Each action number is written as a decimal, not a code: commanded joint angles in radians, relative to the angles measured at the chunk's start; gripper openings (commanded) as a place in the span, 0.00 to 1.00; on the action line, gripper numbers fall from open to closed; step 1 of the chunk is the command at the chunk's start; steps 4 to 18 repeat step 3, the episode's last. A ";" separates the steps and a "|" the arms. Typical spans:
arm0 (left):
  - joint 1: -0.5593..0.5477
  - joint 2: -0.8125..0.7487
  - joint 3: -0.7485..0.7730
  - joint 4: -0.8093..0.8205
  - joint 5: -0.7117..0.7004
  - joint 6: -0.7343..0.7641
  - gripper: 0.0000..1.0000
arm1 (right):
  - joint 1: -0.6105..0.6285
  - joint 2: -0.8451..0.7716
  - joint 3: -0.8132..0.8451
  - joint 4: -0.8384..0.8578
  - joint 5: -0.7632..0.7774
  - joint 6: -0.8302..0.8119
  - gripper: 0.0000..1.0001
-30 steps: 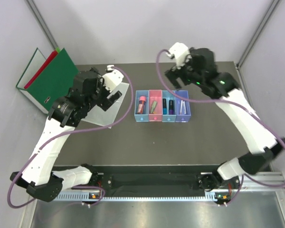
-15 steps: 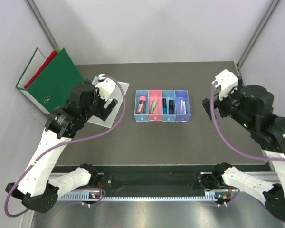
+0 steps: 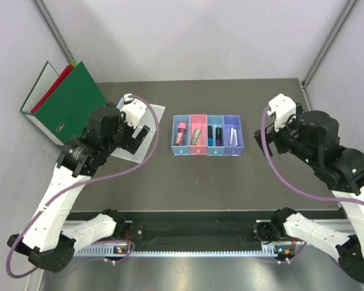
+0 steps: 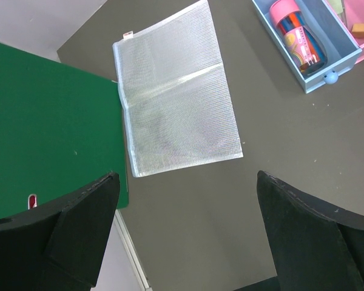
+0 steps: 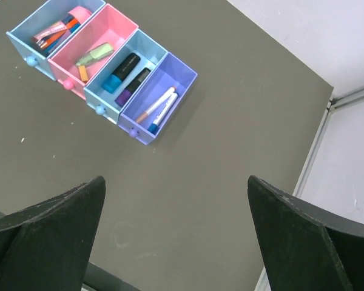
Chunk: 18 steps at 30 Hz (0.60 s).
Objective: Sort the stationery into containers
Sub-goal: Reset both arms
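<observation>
Left of the containers (image 5: pixel 181 77), the left gripper (image 4: pixel 187 182) is hanging wide open, gripping nothing. The stationery is sitting inside them: pink-capped tube of coloured sticks, highlighter (image 5: pixel 96 54), markers (image 5: pixel 124 66), pens (image 5: pixel 156 109) — sorting is looking finished. Right of the containers, the right gripper (image 5: pixel 176 182) is gaping, empty.

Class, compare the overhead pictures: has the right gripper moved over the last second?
Yes. The right gripper has swung from beyond the row of bins round to their right side.
</observation>
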 commanded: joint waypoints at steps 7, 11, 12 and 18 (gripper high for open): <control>0.011 -0.020 0.024 0.018 0.003 -0.011 0.99 | -0.003 -0.003 -0.003 0.040 0.013 0.004 1.00; 0.011 -0.020 0.024 0.018 0.003 -0.011 0.99 | -0.003 -0.003 -0.003 0.040 0.013 0.004 1.00; 0.011 -0.020 0.024 0.018 0.003 -0.011 0.99 | -0.003 -0.003 -0.003 0.040 0.013 0.004 1.00; 0.011 -0.020 0.024 0.018 0.003 -0.011 0.99 | -0.003 -0.003 -0.003 0.040 0.013 0.004 1.00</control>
